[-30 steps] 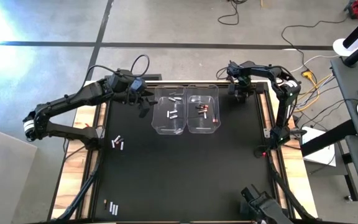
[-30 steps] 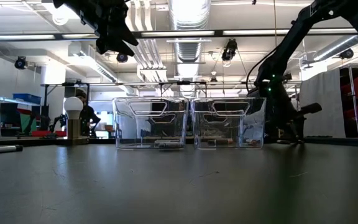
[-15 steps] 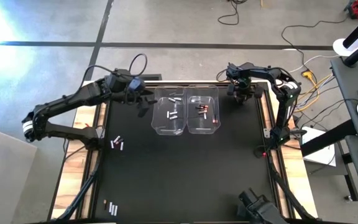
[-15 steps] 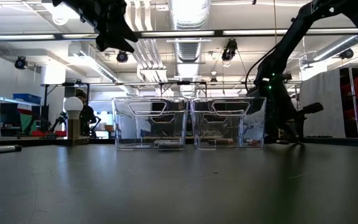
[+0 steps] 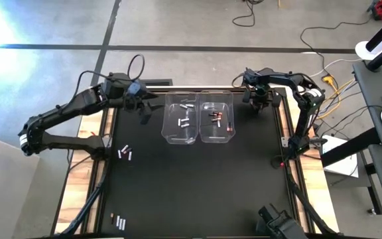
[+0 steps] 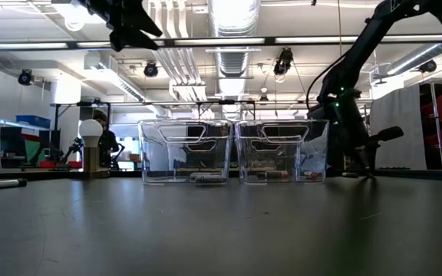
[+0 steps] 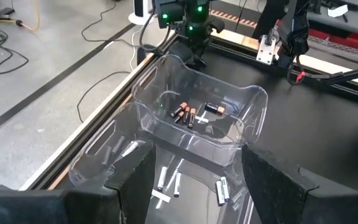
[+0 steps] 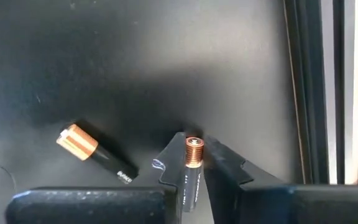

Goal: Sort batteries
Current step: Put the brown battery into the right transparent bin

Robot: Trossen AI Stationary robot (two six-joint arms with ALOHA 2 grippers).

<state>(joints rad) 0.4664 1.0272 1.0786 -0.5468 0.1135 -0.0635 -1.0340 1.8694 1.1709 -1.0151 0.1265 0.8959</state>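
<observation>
Two clear bins stand side by side at the table's far middle. The left bin (image 5: pixel 167 133) holds silvery batteries (image 5: pixel 184 122). The right bin (image 5: pixel 230 135) holds dark batteries with reddish ends (image 5: pixel 215 117). My left gripper (image 5: pixel 147 111) is open and empty, high above the table just left of the left bin; it also shows in the low view (image 6: pixel 133 27). My right gripper (image 5: pixel 258 101) is right of the right bin, near the far edge, shut on a dark battery (image 8: pixel 193 155). A second dark battery (image 8: pixel 95 152) lies flat on the mat beside it. My right gripper pinches the dark battery between its two fingers (image 8: pixel 169 158). The fingers come from above, pointing down at the mat. The battery lies along the fingers, and its copper end (image 8: pixel 193 147) is between the fingertips. Whether it is clear of the mat, I cannot tell.
A few loose batteries (image 5: pixel 125 153) lie on the mat at the left, and more (image 5: pixel 119 222) lie near the front left corner. A metal knob with a white ball (image 6: pixel 90 149) stands left of the bins. Wooden rails (image 5: pixel 106 126) edge the mat.
My left gripper has gone up and toward the table's left edge, away from the left bin, staying open.
</observation>
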